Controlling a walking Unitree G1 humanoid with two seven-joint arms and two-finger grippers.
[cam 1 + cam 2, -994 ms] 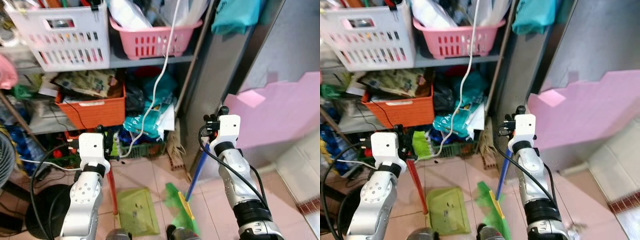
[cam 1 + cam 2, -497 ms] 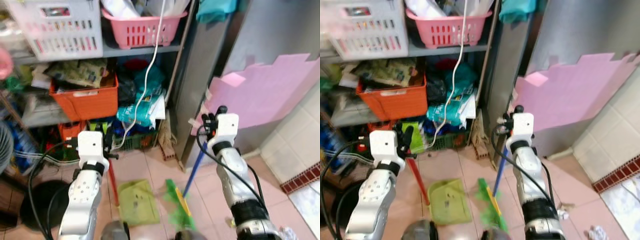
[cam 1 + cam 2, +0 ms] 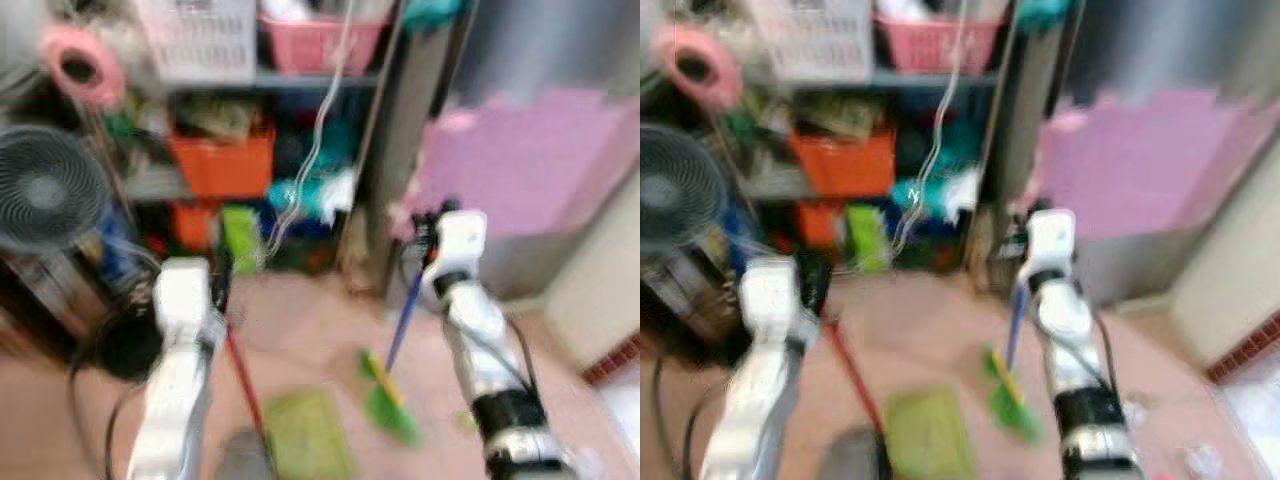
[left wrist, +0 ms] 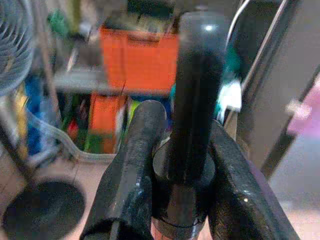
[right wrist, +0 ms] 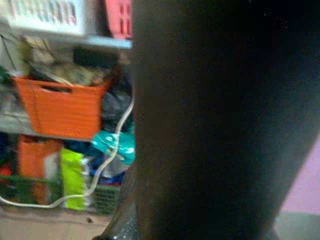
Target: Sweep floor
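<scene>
In the blurred left eye view, the left end effector is gripping the red handle of the green dustpan, which is resting on the pink tiled floor at near centre. The right end effector is holding the blue handle of the green broom, its head lying right of the dustpan with bare floor between them. A fan is standing far left beside the cluttered shelf.

In the left wrist view, the fingers are clenching around the black handle tip.

In the right wrist view, a dark blurred shape is blocking the fingers, so I cannot tell their state there; an orange crate is sitting on the shelf
</scene>
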